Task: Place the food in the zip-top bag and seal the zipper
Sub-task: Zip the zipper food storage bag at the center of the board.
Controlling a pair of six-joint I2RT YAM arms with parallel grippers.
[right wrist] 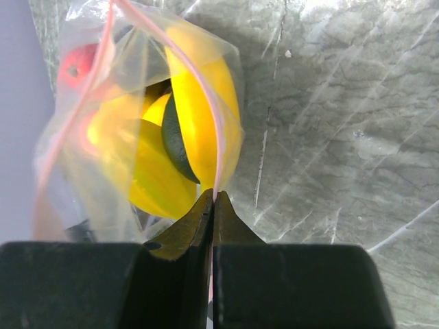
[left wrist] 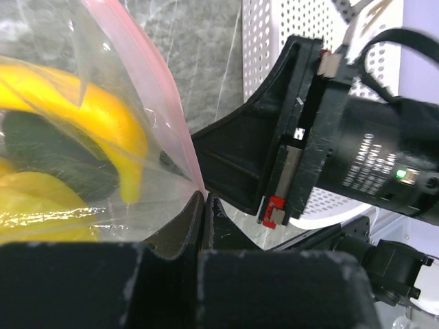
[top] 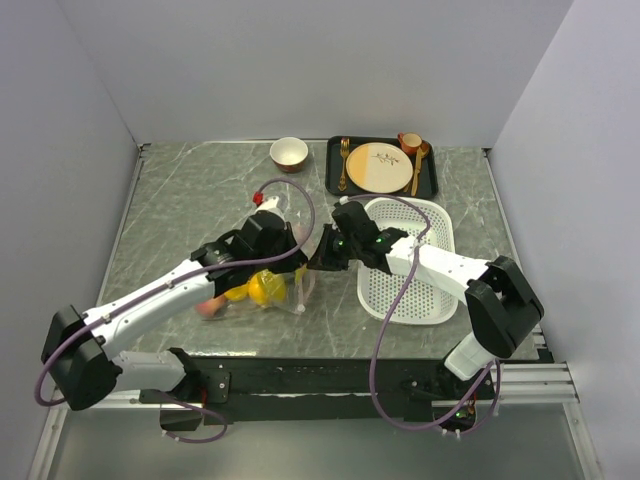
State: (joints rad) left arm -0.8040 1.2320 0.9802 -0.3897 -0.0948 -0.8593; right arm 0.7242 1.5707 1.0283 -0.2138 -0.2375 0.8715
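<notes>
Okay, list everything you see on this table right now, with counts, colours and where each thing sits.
zip-top bag: one, clear, left of centre
food: several pieces, mostly yellow, one red, inside the bag
zipper: one, pale pink, along the bag's mouth
basket: one, white, right of the bag
bowl: one, brown outside, white inside, far edge
tray: one, black, far right, holding beige plate, fork, spoon, cup
left gripper: shut on the zipper
right gripper: shut on the zipper

Soft, even overhead light; the arms throw faint shadows on the counter (top: 170, 200). In the wrist views the zip-top bag (right wrist: 137, 116) glares and smears, and the right claw (right wrist: 212, 200) looms dark, probably out of focus.
</notes>
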